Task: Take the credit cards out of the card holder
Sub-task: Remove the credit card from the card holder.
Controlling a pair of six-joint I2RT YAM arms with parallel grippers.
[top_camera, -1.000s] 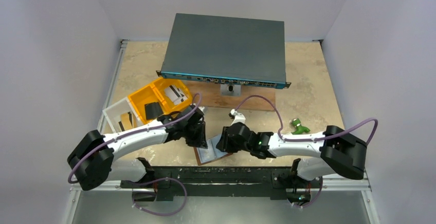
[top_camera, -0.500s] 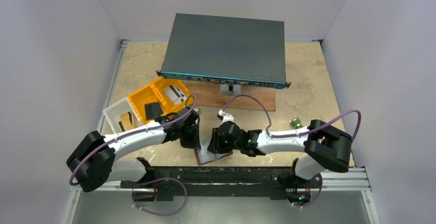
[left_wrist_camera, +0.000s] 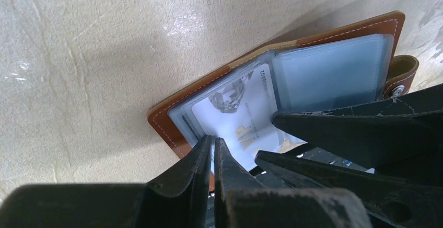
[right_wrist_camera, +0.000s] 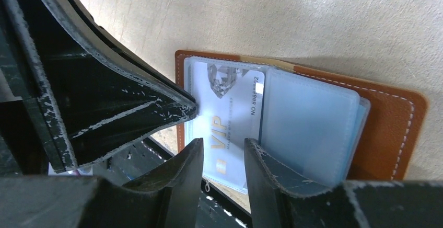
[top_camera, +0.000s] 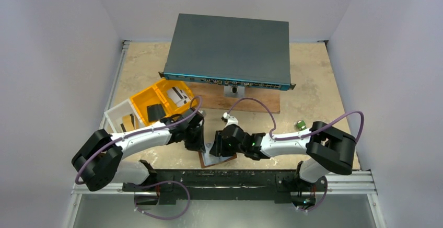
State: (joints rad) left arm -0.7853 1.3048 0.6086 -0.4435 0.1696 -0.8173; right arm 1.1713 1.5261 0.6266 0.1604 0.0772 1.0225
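Anchoring comes first: my shut left tool (left_wrist_camera: 213,140) pins the brown leather wallet (left_wrist_camera: 166,123); half-open right tool (right_wrist_camera: 223,143) straddles its white card (right_wrist_camera: 230,107).

- left arm (top_camera: 141,136): white shell links, black joint housings, lge black block at shoulder end.
- right arm (top_camera: 286,143): same build, white links w/ black joints.
- left cable (top_camera: 196,106), right cable (top_camera: 253,99): purple, thin, one per arm, looped.
- left gripper (left_wrist_camera: 213,140): 2 matte black tapered fingers, lightly worn.
- right gripper (right_wrist_camera: 223,145): black fingers, edges scuffed w/ pale scratches.
- rail (top_camera: 224,178): black, carries both bases.
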